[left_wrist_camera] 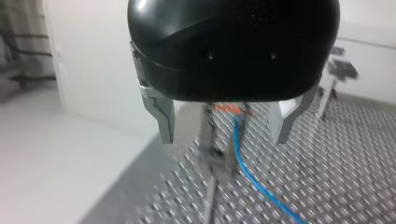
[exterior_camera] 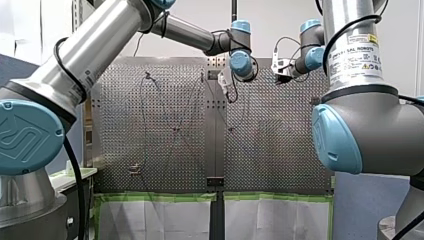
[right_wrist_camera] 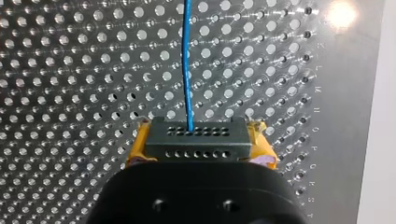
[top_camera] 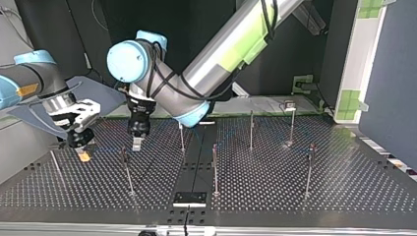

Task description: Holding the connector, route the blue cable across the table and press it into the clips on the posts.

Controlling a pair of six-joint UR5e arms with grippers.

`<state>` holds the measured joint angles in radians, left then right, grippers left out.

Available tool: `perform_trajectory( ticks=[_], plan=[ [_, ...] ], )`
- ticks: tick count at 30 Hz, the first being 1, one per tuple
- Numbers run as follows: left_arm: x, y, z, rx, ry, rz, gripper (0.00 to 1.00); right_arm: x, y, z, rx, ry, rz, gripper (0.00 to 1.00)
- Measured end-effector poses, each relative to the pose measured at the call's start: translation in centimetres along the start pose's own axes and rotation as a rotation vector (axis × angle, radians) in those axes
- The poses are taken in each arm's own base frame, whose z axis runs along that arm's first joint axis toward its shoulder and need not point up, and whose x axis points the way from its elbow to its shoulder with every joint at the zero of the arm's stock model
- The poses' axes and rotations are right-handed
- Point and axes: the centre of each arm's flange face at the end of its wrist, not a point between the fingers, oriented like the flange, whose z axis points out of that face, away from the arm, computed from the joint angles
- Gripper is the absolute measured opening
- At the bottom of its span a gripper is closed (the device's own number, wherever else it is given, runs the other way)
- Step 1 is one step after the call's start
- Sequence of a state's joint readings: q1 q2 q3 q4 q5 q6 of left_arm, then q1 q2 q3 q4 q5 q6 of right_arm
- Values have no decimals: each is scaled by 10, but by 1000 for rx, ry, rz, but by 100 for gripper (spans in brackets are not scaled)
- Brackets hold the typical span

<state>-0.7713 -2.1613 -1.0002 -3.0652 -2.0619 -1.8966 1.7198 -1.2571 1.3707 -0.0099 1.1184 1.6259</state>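
Only the right wrist view shows the connector itself: a dark block with two rows of holes, clamped between the yellow pads of the right gripper; the blue cable leaves the connector's middle and runs straight away over the perforated table; beside the connector, letters from about K to T follow the plate's edge; the front view alone shows a UNIVERSAL ROBOTS label on the right arm; in the left wrist view, the left gripper stands wide open and empty, with the cable ahead between its metal fingers, beside a blurred post.

The cable is blue, the connector grey, the pads yellow, the table silver-dotted.
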Motion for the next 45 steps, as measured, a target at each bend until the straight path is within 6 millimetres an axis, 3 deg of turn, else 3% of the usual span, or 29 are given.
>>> perform_trajectory(
  ticks=[18,45],
  plan=[
    [-54,2,-36,47,-129,-51,100,-1,-2,1,14,-3,4,0],
    [-130,29,-102,23,-356,-132,100,-2,-8,1,30,-7,5,0]
  ],
)
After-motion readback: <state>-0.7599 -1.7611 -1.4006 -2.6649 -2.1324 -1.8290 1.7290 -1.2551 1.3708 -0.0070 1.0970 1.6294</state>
